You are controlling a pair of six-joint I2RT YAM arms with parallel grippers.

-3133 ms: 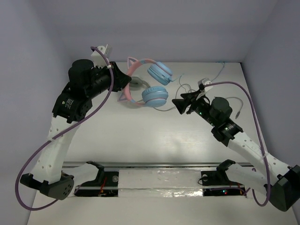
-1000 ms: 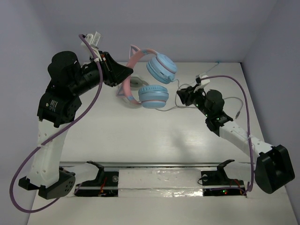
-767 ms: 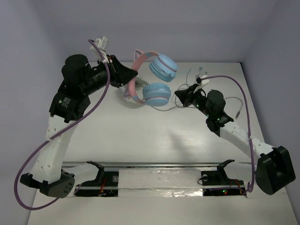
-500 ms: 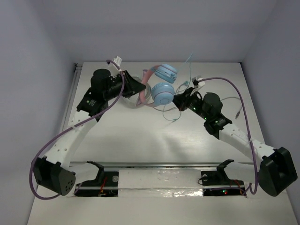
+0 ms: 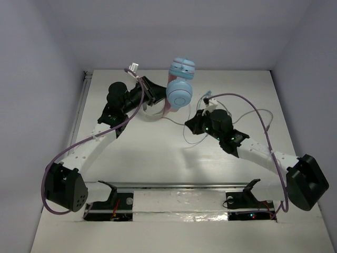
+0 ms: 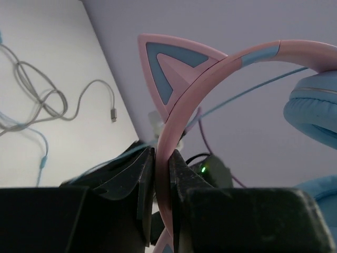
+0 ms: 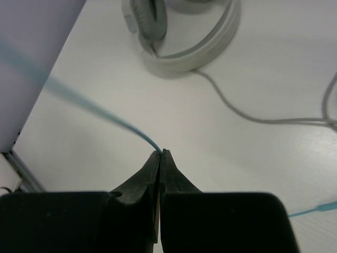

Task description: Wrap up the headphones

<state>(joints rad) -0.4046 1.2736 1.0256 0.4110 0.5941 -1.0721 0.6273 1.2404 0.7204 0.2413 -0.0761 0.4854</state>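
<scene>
The headphones hang in the air above the back of the table, their round light-blue ear cups one above the other. My left gripper is shut on their pink headband, just below a cat ear. To the right and lower, my right gripper is shut on the thin pale-blue cable, pinched at the very fingertips. From there the cable runs up and away to the left. Both ear cups show in part at the right edge of the left wrist view.
A grey-white headset lies on the table under the left gripper, partly hidden in the top view. Its grey cable lies in loose loops ending in a plug. Walls enclose the back and both sides.
The left arm has swung the headphones right and tipped them upright. The right gripper has shut on the cable and drawn it left and nearer.
</scene>
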